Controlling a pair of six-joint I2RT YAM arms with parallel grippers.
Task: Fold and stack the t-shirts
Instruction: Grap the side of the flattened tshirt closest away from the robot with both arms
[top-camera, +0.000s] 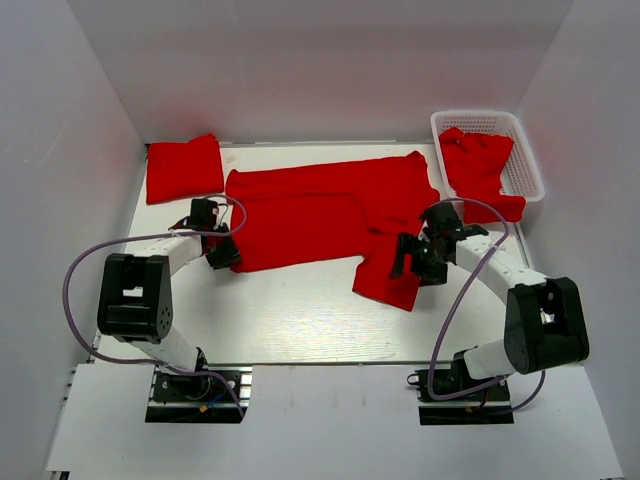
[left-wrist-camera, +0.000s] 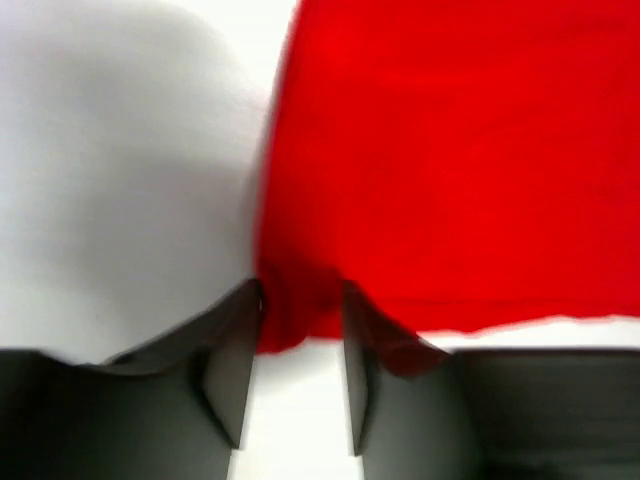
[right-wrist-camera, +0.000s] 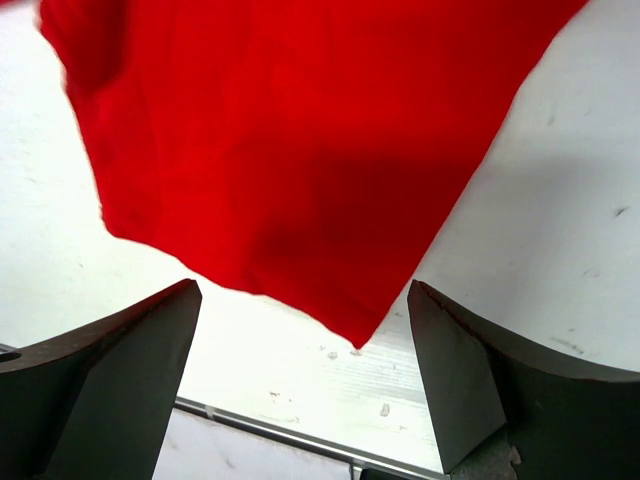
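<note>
Fingers first: the left gripper (left-wrist-camera: 300, 300) has its two dark fingers (left-wrist-camera: 228, 355) drawn close, with a bunch of red cloth loose between them. I read that as letting go of the edge of the spread t-shirt (left-wrist-camera: 450, 150). That wrist picture is soft, and I can't see how deep the cloth sits between the pads. The right gripper (right-wrist-camera: 300, 300) is wide apart, its fingers (right-wrist-camera: 470, 385) on either side of a pointed corner of the same shirt. Neither finger touches it, as far as I can make out. Whether that corner lies on the surface or hangs above it, I can't tell.

Over to the overhead view. The white table (top-camera: 290, 320) fills the floor of the box. The biggest thing on it is the spread t-shirt (top-camera: 330, 210), stretched across the middle. Its left edge is at the left gripper (top-camera: 222, 250), and its lower right part droops toward me beside the right gripper (top-camera: 410, 262). The right wrist covers some of the cloth there, so that stretch is hidden from me.

In the far right corner sits a white basket (top-camera: 485, 117). A bunched t-shirt (top-camera: 475, 165) lies in it and spills over the near rim. In the far left corner is the folded t-shirt (top-camera: 184, 168), a tidy block just beside the spread one. I can't tell how many layers it has.
</note>
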